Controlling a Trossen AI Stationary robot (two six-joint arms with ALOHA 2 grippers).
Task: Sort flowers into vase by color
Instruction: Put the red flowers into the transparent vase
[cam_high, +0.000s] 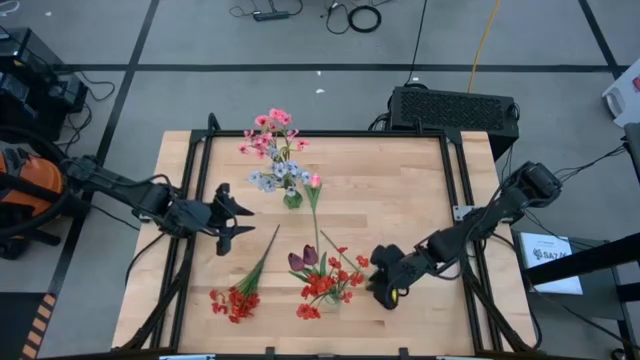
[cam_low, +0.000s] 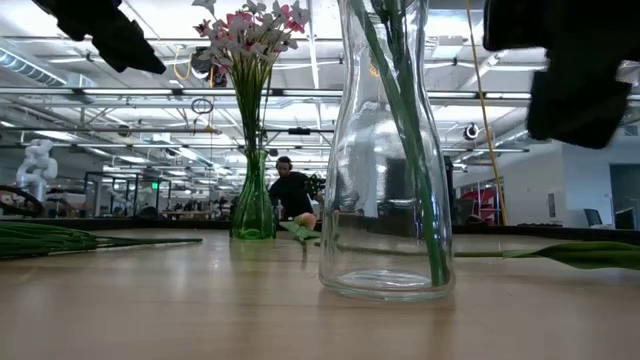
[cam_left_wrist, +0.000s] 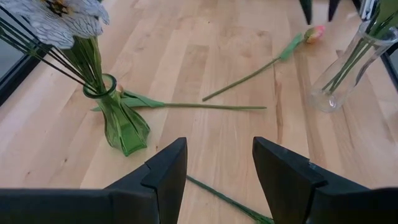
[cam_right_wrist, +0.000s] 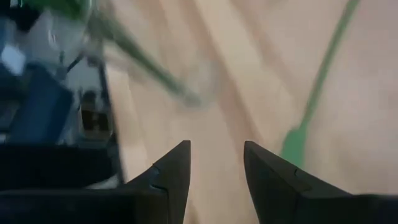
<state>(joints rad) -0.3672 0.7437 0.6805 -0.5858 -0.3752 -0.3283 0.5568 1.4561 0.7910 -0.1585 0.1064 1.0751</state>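
From above, the left gripper (cam_high: 240, 215) is hovering at the left middle of the wooden table (cam_high: 400, 190), its jaws spread and holding nothing. The right gripper (cam_high: 385, 290) is hanging low at the lower right of centre, just beside the clear vase (cam_high: 328, 297); from this angle I cannot tell how its jaws stand. The green vase (cam_high: 292, 198) near the top centre is already carrying pink blossoms (cam_high: 272, 132) and pale blue sprigs (cam_high: 275, 180). The clear vase is carrying red flowers (cam_high: 325, 285), with two dark maroon tulips among them. Lying loose are a red cluster (cam_high: 235, 300) at lower left, a pink bud (cam_high: 315, 181) on its long stem in the centre and another by the right gripper, so I judge the sorting roughly half done, with those three left.

At table height, the clear vase (cam_low: 385, 150) is filling the middle of the frame with stems inside, the green vase (cam_low: 253, 205) is standing behind it to the left, and a person is sitting in the far background.

From the left wrist, the fingers (cam_left_wrist: 168, 174) are gaping wide over bare wood, the green vase (cam_left_wrist: 118, 121) at left, a pink bud (cam_left_wrist: 314, 33) at upper right.

From the right wrist, the fingers (cam_right_wrist: 171, 171) are standing apart, empty, with a green stem (cam_right_wrist: 317, 87) at right.
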